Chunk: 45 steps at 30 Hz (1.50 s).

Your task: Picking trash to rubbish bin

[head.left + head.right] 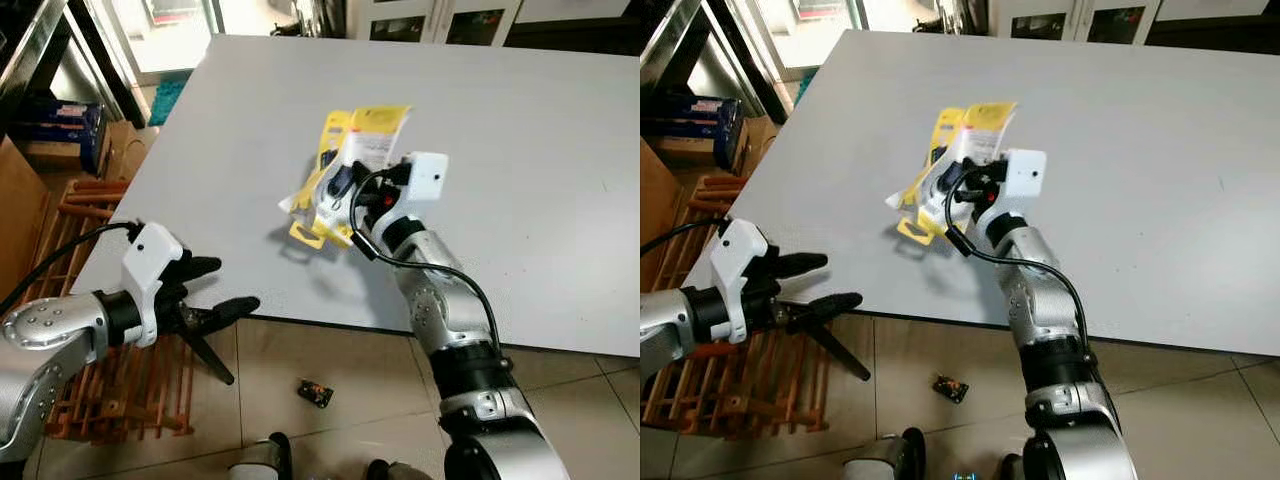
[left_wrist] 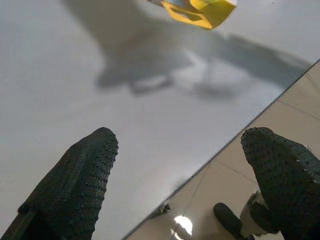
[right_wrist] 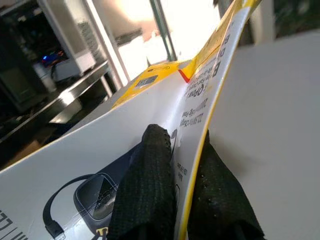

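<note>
The right gripper (image 1: 345, 192) has its fingers (image 3: 145, 185) clamped on the yellow-and-white cardboard product packaging (image 1: 360, 150), raised just over the grey tabletop (image 1: 520, 150), long axis running away from the robot. The left gripper (image 1: 215, 290) hovers at the tabletop's near edge, fingers spread, holding nothing. Print on the packaging is too blurred to read. No bin is visible.
</note>
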{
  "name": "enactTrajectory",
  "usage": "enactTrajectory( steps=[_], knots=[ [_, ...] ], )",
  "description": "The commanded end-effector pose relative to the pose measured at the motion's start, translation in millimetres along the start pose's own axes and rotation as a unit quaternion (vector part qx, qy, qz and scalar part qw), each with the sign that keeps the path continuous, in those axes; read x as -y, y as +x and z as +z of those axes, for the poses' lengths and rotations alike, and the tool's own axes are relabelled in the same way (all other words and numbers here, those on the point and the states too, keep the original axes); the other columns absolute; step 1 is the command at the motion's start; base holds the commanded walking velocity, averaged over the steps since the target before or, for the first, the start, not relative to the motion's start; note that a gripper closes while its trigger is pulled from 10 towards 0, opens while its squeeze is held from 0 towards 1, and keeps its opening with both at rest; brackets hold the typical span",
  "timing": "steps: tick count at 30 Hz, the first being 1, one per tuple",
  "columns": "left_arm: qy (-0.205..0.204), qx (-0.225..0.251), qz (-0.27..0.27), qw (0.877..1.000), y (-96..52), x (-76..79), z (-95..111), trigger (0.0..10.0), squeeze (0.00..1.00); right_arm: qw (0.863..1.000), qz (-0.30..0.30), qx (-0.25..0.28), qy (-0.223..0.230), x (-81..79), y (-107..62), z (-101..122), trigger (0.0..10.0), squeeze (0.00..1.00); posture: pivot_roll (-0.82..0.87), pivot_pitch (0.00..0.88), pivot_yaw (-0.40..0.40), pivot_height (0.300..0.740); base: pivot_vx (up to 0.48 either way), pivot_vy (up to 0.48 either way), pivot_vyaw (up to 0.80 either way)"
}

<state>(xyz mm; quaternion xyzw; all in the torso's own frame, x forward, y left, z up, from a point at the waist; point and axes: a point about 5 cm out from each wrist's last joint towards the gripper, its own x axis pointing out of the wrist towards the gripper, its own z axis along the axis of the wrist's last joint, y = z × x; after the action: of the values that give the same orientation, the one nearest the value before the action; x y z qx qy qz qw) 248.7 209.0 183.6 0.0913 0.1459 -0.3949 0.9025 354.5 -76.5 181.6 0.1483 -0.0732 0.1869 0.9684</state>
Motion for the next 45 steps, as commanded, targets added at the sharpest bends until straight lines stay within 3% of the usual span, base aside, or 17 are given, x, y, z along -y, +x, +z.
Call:
enactTrajectory(
  steps=[1,4,11,16,17,23,25,30,35,41,45],
  knots=[
    [0.005,-0.002,0.003,1.0,3.1,-0.5,-0.8,10.0,0.0,0.999,0.001,0.019,-0.028,-2.3,-3.5,6.6,10.0,0.0,0.17,0.143,0.033,0.74,0.0,0.0,0.0],
    [0.006,0.006,0.005,1.0,5.4,-1.4,1.3,10.0,0.0,0.999,-0.003,0.027,-0.043,-1.1,-8.0,10.2,10.0,0.0,0.16,0.138,0.032,0.74,0.0,0.0,0.0],
    [-0.004,0.051,0.016,0.999,18.4,-4.7,11.6,10.0,0.0,0.993,-0.047,0.046,-0.097,18.7,-37.0,21.8,10.0,0.0,0.12,0.102,0.019,0.74,0.0,0.0,0.0],
    [0.002,0.096,0.063,0.993,28.2,-14.6,21.7,10.0,0.0,0.989,-0.078,0.037,-0.118,33.2,-53.0,20.9,10.0,0.0,0.09,0.084,0.012,0.74,0.0,0.0,0.0],
    [0.004,0.113,0.09,0.989,33.8,-19.0,24.3,10.0,0.0,0.988,-0.087,0.034,-0.123,36.6,-56.8,20.9,10.0,0.0,0.07,0.074,0.009,0.74,0.0,0.0,0.0],
    [0.005,0.157,0.134,0.978,49.5,-19.9,32.0,10.0,0.0,0.982,-0.107,0.046,-0.147,39.2,-65.2,29.2,10.0,0.0,0.04,0.061,0.001,0.74,0.0,0.0,0.0],
    [-0.012,0.18,0.18,0.967,55.7,-21.9,32.2,10.0,0.0,0.978,-0.116,0.053,-0.164,36.4,-72.0,34.0,10.0,0.0,0.03,0.056,-0.001,0.74,0.0,0.0,0.0],
    [-0.022,0.193,0.234,0.953,62.0,-23.4,31.0,10.0,0.0,0.975,-0.124,0.054,-0.176,33.6,-79.7,35.1,10.0,0.0,0.01,0.055,0.0,0.74,0.0,0.0,0.0],
    [-0.039,0.203,0.265,0.942,74.7,-15.9,27.0,10.0,0.0,0.974,-0.13,0.05,-0.179,29.6,-85.2,34.2,10.0,0.0,0.0,0.059,0.008,0.74,0.0,0.0,0.0],
    [-0.056,0.204,0.245,0.946,95.8,7.9,21.6,10.0,0.0,0.973,-0.135,0.044,-0.18,28.6,-86.1,35.1,10.0,0.0,-0.01,0.064,0.006,0.74,0.0,0.0,0.0],
    [-0.063,0.211,0.238,0.946,100.9,13.3,22.3,10.0,0.0,0.974,-0.135,0.042,-0.18,28.2,-85.5,35.1,10.0,0.0,-0.01,0.062,0.004,0.74,0.0,0.0,0.0]
  ],
)
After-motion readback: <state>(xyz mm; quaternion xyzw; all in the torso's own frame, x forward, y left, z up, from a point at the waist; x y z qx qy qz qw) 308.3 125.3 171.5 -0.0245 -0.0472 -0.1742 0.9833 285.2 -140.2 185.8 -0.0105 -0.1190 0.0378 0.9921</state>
